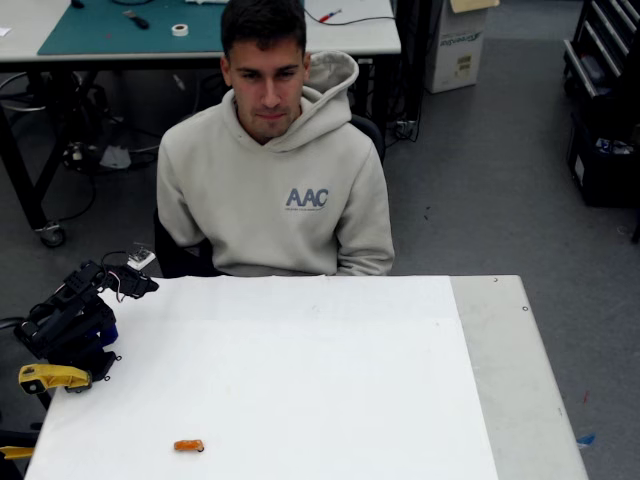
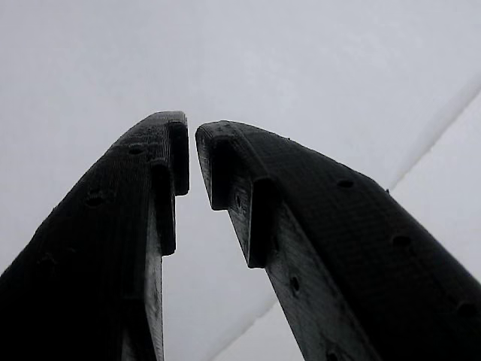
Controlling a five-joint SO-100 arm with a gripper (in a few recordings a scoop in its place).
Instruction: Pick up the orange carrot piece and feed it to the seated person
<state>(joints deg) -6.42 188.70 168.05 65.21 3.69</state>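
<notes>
The orange carrot piece (image 1: pixel 189 446) is a tiny oblong chunk lying on the white table cover (image 1: pixel 300 380) near the front left. The seated person (image 1: pixel 275 190) in a beige hoodie marked "AAC" sits behind the far edge of the table, head bowed toward it. My black arm is folded at the table's left edge, and my gripper (image 1: pixel 138 284) points toward the far left corner, well away from the carrot. In the wrist view the gripper (image 2: pixel 192 139) is shut, its black fingers (image 2: pixel 143 226) nearly touching at the tips, nothing between them, over bare white surface.
A yellow clamp-like part (image 1: pixel 52 377) sits on the arm's base at the left edge. A bare grey strip (image 1: pixel 510 380) of table runs along the right side. Behind the person stands a workbench (image 1: pixel 120 30) with a green mat, and boxes stand on the floor.
</notes>
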